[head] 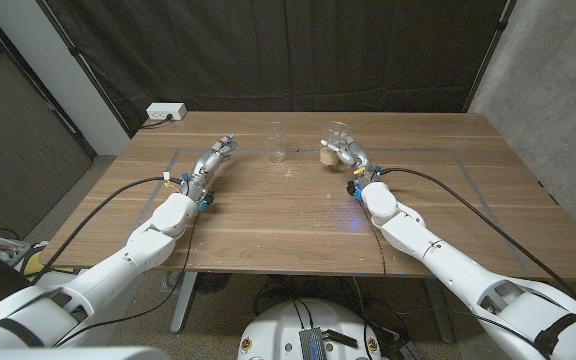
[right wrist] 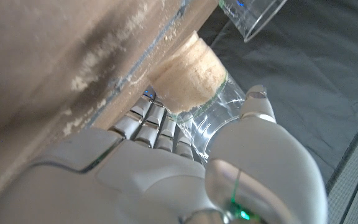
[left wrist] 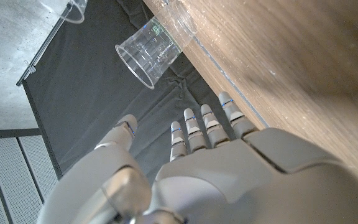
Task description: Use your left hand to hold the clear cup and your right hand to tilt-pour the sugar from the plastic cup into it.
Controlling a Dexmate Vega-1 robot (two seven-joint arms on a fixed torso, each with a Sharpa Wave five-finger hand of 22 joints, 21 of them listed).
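The clear cup (head: 278, 142) stands upright and empty at the table's back middle; it also appears in the left wrist view (left wrist: 151, 53). My left hand (head: 218, 155) hovers to its left, apart from it, fingers (left wrist: 194, 127) stretched out with nothing in them. The plastic cup (head: 332, 143) holds brown sugar (right wrist: 188, 71) in its bottom and is held just above the table right of the clear cup. My right hand (head: 348, 153) grips it, fingers (right wrist: 151, 121) on one side and thumb (right wrist: 257, 109) on the other.
A white power strip (head: 165, 112) lies on the table's back left corner. Thin tape lines (head: 438, 152) mark a rectangle on the wooden table (head: 288, 215). A dark curtain hangs behind. Cables run along both forearms.
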